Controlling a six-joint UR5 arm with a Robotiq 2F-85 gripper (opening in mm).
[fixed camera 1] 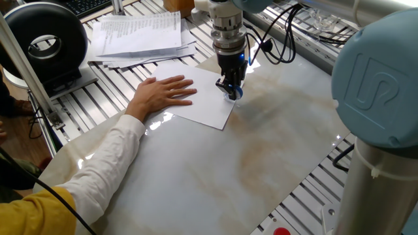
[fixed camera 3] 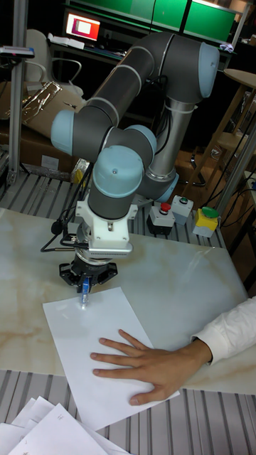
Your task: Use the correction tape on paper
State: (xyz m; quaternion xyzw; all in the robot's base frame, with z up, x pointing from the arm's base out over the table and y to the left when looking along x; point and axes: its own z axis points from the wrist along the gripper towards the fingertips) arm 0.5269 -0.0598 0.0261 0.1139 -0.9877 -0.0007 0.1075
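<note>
The paper (fixed camera 1: 204, 99) (fixed camera 3: 92, 341) is a blank white sheet lying flat on the marble tabletop. A person's hand (fixed camera 1: 163, 93) (fixed camera 3: 142, 359) presses down on it. My gripper (fixed camera 1: 232, 89) (fixed camera 3: 84, 291) points straight down over the sheet's edge and is shut on the correction tape (fixed camera 1: 234, 92) (fixed camera 3: 84, 294), a small blue and clear dispenser. The dispenser's tip meets the sheet near the middle of its short edge. Most of the dispenser is hidden between the fingers.
A stack of printed papers (fixed camera 1: 140, 34) (fixed camera 3: 43, 430) lies beyond the sheet. A black round device (fixed camera 1: 46, 39) stands at the far left. The person's sleeve (fixed camera 1: 91, 176) crosses the marble slab (fixed camera 1: 222, 170). Button boxes (fixed camera 3: 181, 213) sit beside the arm's base.
</note>
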